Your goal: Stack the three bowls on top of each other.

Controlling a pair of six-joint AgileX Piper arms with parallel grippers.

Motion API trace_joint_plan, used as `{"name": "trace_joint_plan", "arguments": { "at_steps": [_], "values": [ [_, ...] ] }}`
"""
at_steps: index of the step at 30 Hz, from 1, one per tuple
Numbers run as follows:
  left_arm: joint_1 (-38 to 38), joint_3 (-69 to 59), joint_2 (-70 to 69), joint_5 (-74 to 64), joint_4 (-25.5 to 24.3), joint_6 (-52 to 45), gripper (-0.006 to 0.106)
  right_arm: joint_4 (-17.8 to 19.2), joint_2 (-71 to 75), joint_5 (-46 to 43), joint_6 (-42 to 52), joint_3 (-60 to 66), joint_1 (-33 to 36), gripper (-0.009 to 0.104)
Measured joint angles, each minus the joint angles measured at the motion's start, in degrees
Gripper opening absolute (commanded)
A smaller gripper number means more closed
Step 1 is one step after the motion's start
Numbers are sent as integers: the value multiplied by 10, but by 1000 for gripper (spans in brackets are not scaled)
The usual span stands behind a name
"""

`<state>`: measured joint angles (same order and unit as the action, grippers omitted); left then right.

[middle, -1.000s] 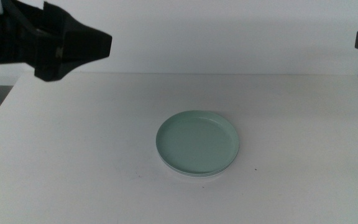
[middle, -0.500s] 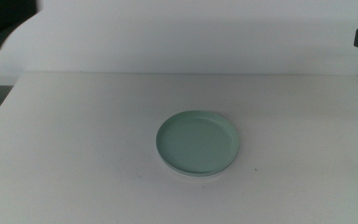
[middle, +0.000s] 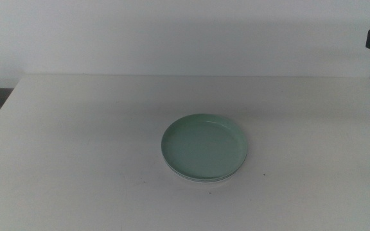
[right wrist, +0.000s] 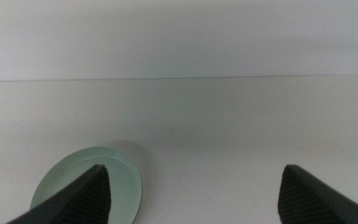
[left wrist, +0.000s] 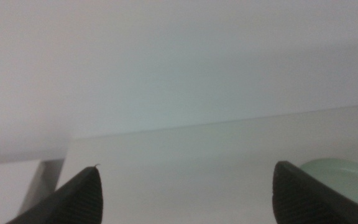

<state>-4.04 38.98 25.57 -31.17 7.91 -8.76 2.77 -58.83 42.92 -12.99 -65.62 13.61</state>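
Bowls sit stacked mid-table, the mint green bowl on top, paler rims barely showing beneath, so your stacking looks finished. Your left gripper and right gripper hang clear, jaws spread wide, holding nothing.

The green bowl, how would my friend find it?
Look at the white table. Near its middle sits one round stack, and the green bowl is the top one. It is the only colored thing there; just pale rims peek out beneath it.
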Motion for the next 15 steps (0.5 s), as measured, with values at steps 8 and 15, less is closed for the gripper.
{"name": "trace_joint_plan", "arguments": {
  "at_steps": [8,15],
  "values": [
    [1,-19,-17,14,-49,36,94,0,0,0,0,1,0,93],
    [1,-19,-18,27,-75,38,94,0,0,0,0,1,0,93]
  ]
}}
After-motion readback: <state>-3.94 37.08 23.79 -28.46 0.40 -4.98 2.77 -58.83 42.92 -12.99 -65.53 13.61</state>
